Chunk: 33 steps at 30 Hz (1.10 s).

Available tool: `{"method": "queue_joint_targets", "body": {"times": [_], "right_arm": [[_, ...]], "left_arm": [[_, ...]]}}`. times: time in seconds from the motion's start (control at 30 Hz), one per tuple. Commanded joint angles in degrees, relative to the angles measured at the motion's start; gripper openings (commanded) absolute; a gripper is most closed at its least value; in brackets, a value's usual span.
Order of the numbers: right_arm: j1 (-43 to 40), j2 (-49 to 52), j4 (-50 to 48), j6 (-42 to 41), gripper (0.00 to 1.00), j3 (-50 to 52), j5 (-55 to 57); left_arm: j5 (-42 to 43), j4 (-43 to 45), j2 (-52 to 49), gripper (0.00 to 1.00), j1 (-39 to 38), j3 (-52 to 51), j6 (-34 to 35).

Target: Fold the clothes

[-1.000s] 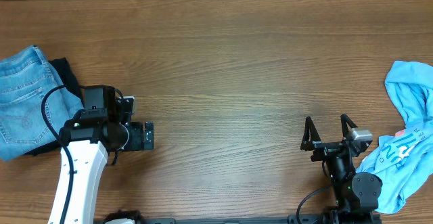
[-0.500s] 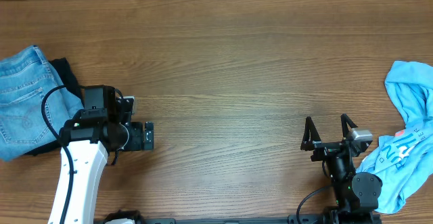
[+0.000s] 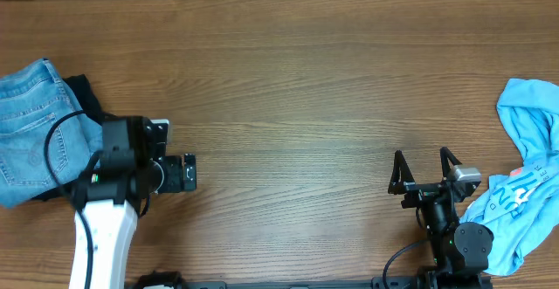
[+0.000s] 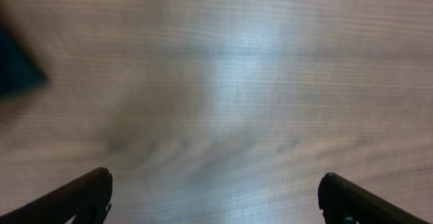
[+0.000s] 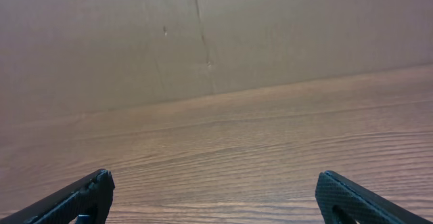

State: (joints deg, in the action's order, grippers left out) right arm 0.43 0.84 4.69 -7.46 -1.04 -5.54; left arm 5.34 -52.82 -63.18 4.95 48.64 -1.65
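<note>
The clothes lie at both ends of the table. Light-blue jeans (image 3: 26, 132) are folded at the left edge, with a black garment (image 3: 83, 92) partly under them. A sky-blue printed T-shirt (image 3: 524, 180) is crumpled at the right edge. My left gripper (image 3: 170, 174) hangs over bare wood just right of the jeans, open and empty (image 4: 213, 187). Its view is blurred, with a dark patch (image 4: 17, 72) at the left edge. My right gripper (image 3: 424, 168) is held up near the front, left of the T-shirt, open and empty (image 5: 213, 187).
The wooden table (image 3: 297, 88) stretches bare between the two piles. A cardboard wall (image 5: 203, 34) stands along the far edge. The arms' bases and cables sit at the front edge.
The left arm has shifted slightly, its wrist swinging a little down and to the left. The right arm and the clothes have not moved.
</note>
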Motion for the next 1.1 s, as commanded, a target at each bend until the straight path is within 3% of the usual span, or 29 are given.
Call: {"method": "queue_joint_targets", "body": {"times": [0.0,0.1,0.23,0.6,0.83,1.07], "right_arm": [[0.26,-0.68,-0.35,-0.04,1.00,0.57,0.55],[0.26,-0.68,-0.35,-0.04,1.00,0.57,0.55],[0.26,-0.68,-0.35,-0.04,1.00,0.57,0.55],[0.26,-0.68,-0.35,-0.04,1.00,0.57,0.55],[0.26,-0.68,-0.35,-0.04,1.00,0.57,0.55],[0.26,-0.68,-0.35,-0.04,1.00,0.57,0.55]], "left_arm": [[2.97,9.27,9.75,1.00,-0.11,-7.67,0.59],[7.89,21.27,19.47,1.00,-0.11,-19.02,0.57],[8.68,30.03,30.97,1.00,-0.11,-27.91,1.88],[0.96,36.35,49.96,1.00,-2.08,-32.54,1.42],[2.29,57.92,58.80,1.00,-2.25,-46.47,3.54],[3.65,48.81,63.01,1.00,-1.60,-48.35,3.74]]}}
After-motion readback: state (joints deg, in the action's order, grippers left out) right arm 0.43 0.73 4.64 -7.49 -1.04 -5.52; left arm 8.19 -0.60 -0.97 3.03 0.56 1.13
